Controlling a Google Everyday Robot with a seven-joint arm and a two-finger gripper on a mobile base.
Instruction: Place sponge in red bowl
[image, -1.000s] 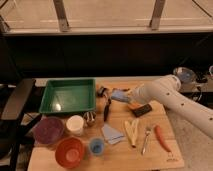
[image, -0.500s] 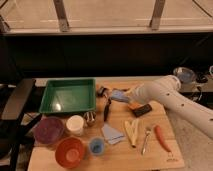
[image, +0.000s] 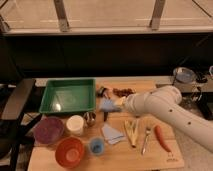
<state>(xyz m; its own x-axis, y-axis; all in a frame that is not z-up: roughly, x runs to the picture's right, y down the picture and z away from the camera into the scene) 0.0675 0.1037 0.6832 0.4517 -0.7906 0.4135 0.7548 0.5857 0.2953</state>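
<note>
The light-blue sponge (image: 107, 105) hangs well above the wooden table, right of the green tray. My gripper (image: 116, 103) is shut on its right end, at the tip of the white arm (image: 165, 107) that reaches in from the right. The red bowl (image: 69, 151) stands upright at the table's front left, well to the near left of the sponge, with nothing inside. Part of the gripper is hidden behind the arm's wrist.
Around the red bowl stand a purple bowl (image: 48, 130), a white cup (image: 75, 125) and a small blue cup (image: 96, 146). A green tray (image: 67, 95) sits at the back left. A pale-blue cloth (image: 112, 134), a yellow item (image: 131, 132), a fork (image: 146, 140) and an orange item (image: 162, 138) lie right of centre.
The arm has carried the sponge leftward and a little nearer, towards the middle of the table. Everything else stays put.
</note>
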